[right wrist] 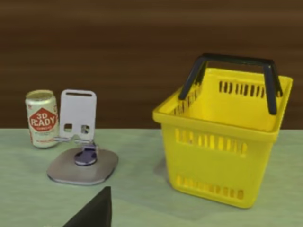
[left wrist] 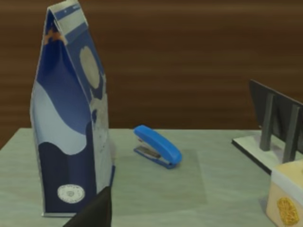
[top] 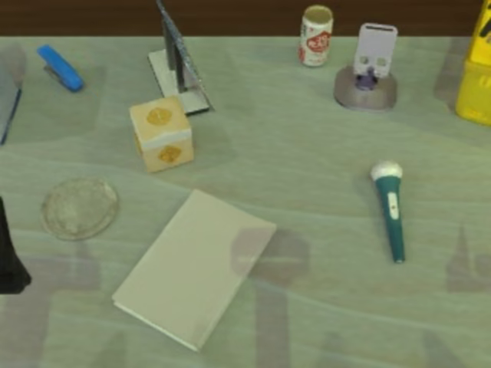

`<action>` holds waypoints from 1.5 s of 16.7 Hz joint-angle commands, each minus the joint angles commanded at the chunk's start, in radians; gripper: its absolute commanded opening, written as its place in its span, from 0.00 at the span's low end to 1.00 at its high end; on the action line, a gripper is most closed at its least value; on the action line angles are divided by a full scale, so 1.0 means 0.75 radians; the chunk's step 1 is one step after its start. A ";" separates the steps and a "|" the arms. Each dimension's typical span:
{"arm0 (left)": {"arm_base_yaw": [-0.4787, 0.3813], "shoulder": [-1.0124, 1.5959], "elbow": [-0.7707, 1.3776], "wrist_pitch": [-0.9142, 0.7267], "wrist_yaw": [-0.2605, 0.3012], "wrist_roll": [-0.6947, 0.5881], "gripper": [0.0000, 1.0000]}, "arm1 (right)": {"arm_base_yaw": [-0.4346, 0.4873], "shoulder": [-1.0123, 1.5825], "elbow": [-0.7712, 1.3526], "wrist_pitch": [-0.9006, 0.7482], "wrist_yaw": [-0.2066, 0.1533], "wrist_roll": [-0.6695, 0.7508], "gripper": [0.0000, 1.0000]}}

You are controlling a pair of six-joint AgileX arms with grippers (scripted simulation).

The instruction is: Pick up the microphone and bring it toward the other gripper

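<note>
Microphone [top: 390, 208] lies flat on the counter [top: 307, 153] toward its right side, white head pointing to the far edge, untouched. Only the top view shows it; the left wrist view has a milk carton [left wrist: 71, 118] and blue stapler [left wrist: 157, 146], the right wrist view a yellow basket [right wrist: 222, 137] and can [right wrist: 42, 118]. Left claw [top: 9, 253] sits at the left edge, right claw [right wrist: 92, 213] shows one fingertip; whether either is open I cannot tell.

I see a pale green table [top: 307, 153]: microphone [top: 390, 208] lying flat right of centre, book [top: 193, 268] near centre-left, glass coaster [top: 80, 208] left, cream-yellow box [top: 161, 134], blue stapler [top: 60, 67] far left, can [top: 315, 35], phone stand [top: 367, 80], yellow basket [top: 476, 77] far right.
</note>
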 joint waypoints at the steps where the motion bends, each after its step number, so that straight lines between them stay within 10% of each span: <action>1: 0.000 0.000 0.000 0.000 0.000 0.000 1.00 | 0.000 0.000 0.000 0.000 0.000 0.000 1.00; 8: 0.000 0.000 0.000 0.000 0.000 0.000 1.00 | 0.085 0.294 0.251 -0.166 0.004 0.087 1.00; 25: 0.000 0.000 0.000 0.000 0.000 0.000 1.00 | 0.520 2.319 1.570 -1.123 0.055 0.553 1.00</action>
